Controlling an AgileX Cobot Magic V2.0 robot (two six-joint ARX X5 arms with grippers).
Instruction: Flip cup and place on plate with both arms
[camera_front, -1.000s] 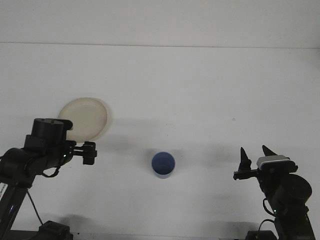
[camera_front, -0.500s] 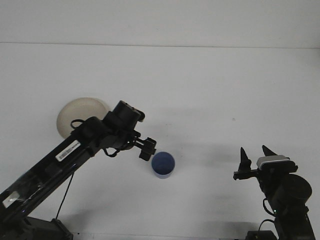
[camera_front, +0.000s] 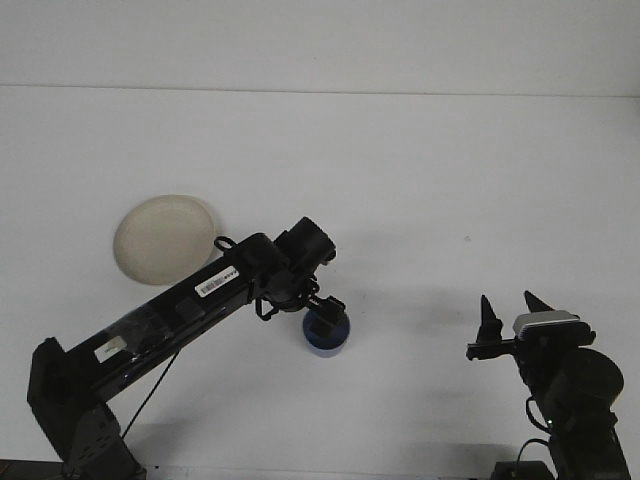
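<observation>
Left gripper (camera_front: 326, 318) now over one cup (camera_front: 327, 338) — grip unclear, one plate (camera_front: 160, 238), right fingers (camera_front: 487, 318) spread

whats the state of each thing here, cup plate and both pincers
cup: on the table, partly hidden by the left pincer; can't tell which way up
plate: bare, lying flat, apart from the cup
left pincer: at the cup
right pincer: open, holding nothing, away from the cup

Robot lab bench, plain white table (camera_front: 420, 170), two mounted black arms
</observation>
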